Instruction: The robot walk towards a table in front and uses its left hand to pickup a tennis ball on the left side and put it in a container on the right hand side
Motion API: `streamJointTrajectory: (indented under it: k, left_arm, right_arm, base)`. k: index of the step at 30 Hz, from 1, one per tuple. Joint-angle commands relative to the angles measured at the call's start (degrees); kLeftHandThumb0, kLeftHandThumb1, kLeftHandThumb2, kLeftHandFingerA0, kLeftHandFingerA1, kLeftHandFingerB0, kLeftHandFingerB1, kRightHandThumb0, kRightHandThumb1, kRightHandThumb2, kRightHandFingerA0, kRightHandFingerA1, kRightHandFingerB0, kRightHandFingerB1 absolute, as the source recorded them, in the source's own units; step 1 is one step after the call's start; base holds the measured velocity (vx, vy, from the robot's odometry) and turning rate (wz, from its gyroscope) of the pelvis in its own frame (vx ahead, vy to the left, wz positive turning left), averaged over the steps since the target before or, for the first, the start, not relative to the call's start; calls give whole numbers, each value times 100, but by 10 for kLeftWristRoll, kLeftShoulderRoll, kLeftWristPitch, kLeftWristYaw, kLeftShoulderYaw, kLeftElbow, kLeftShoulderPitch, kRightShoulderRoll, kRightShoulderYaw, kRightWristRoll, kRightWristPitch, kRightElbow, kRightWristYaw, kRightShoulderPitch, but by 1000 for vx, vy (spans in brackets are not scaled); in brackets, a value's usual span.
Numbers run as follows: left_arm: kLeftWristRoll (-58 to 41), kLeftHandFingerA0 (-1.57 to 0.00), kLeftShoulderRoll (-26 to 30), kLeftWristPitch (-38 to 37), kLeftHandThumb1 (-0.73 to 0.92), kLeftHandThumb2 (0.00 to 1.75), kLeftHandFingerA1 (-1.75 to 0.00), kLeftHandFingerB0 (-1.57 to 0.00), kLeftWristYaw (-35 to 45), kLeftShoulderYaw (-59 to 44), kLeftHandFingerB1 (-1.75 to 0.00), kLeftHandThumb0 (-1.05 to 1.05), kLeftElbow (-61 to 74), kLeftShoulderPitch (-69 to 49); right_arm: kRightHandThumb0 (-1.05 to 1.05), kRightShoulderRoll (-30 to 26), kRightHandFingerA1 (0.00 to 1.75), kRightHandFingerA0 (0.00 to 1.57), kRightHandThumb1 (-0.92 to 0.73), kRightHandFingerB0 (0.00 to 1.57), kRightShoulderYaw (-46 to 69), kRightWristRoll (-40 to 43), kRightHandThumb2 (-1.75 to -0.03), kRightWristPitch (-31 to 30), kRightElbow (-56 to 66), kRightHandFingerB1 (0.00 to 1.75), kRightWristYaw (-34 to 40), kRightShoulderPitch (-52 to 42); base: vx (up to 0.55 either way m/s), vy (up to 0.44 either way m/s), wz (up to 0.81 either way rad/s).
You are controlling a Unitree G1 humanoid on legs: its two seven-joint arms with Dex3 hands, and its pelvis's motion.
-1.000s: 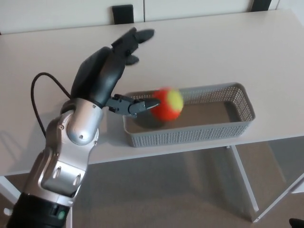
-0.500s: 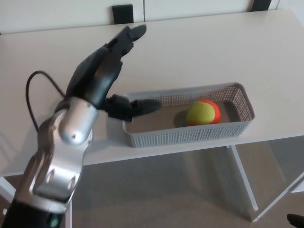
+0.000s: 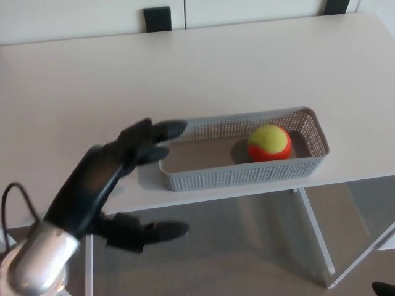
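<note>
A yellow and orange tennis ball (image 3: 269,142) lies inside the grey mesh basket (image 3: 241,176), toward its right end. My left hand (image 3: 114,182) hangs open at the lower left, off the basket's left end and over the table's front edge. Its fingers (image 3: 162,131) are spread and the thumb (image 3: 148,232) points right below the table edge. Nothing is held. Only a fingertip of my right hand shows, at the lower right corner.
The basket stands near the front edge of a pale table (image 3: 92,86). A dark object (image 3: 157,18) sits at the table's far edge. White table legs (image 3: 321,234) and grey floor show below.
The ball dropped from my left hand into the basket and rolled to its right end. My left hand, now empty, pulled back and down toward the lower left.
</note>
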State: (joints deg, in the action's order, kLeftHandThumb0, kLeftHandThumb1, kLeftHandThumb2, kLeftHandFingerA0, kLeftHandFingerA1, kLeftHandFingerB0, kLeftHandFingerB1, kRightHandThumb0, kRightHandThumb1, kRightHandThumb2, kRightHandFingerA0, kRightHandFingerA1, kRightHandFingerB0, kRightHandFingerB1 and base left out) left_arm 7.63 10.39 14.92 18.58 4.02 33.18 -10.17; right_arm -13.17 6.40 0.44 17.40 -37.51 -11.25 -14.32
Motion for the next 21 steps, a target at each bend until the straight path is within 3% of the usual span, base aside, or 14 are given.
streamJointTrajectory:
  k: [1,3,5,8,9,10,11,13,16,18,21]
  left_arm:
    - [-389,-40,153,-78,22,51,-48,-40,401,-221,-41,-41,71,-301]
    - [-394,-40,156,-80,22,51,-48,-40,403,-223,-41,-41,71,-304]
    - [-262,-36,191,-146,26,55,-45,-35,392,-199,-37,-52,-68,-330]
    - [-247,-36,198,-156,26,55,-45,-35,383,-188,-37,-52,-91,-328]
    - [-216,-33,196,-149,38,51,-44,-35,353,-167,-37,-42,-127,-312]
    - [-178,-33,193,-140,38,51,-44,-35,317,-141,-37,-42,-172,-293]
    - [-116,-18,180,-114,31,86,-55,-14,251,-96,-51,-23,-240,-241]
    - [-84,-16,164,-106,32,86,-54,-12,213,-63,-50,-23,-325,-178]
    - [-87,-16,166,-115,32,86,-54,-12,212,-58,-50,-23,-343,-170]
    - [-36,-16,107,-70,26,82,-54,-13,111,-28,-51,-22,-491,-50]
    - [-51,-15,78,-86,31,84,-54,-12,76,-46,-51,-18,-581,-21]
  right_arm:
    - [-32,-13,50,54,-48,38,-4,-15,-65,20,-43,44,9,-2]
    - [-32,-13,50,54,-48,38,-5,-15,-65,21,-44,44,9,-1]
    - [-32,-7,50,52,-48,37,-4,-7,-65,18,-52,44,6,-10]
    - [-32,-7,50,52,-48,37,-4,-7,-65,18,-56,44,7,-8]
    - [-31,-7,50,51,-48,35,-3,-4,-65,19,-59,43,5,-7]
    - [-31,-6,50,51,-48,35,-1,0,-65,20,-63,43,2,-7]
    - [-32,-6,52,51,-47,36,-2,-1,-65,17,-64,44,2,-7]
    - [-33,-6,51,51,-47,36,-3,-1,-65,19,-68,44,3,-5]
    - [-33,-6,51,51,-47,36,-4,-1,-65,20,-70,44,3,-4]
    - [-31,-6,50,51,-48,37,-1,2,-65,20,-66,43,4,-4]
    - [-33,-7,50,50,-48,37,-6,-3,-66,26,-56,44,6,-13]
  base:
    - [0,0,0]
    - [0,0,0]
    - [0,0,0]
    - [0,0,0]
    - [0,0,0]
    - [0,0,0]
    - [0,0,0]
    - [0,0,0]
    - [0,0,0]
    - [0,0,0]
    - [0,0,0]
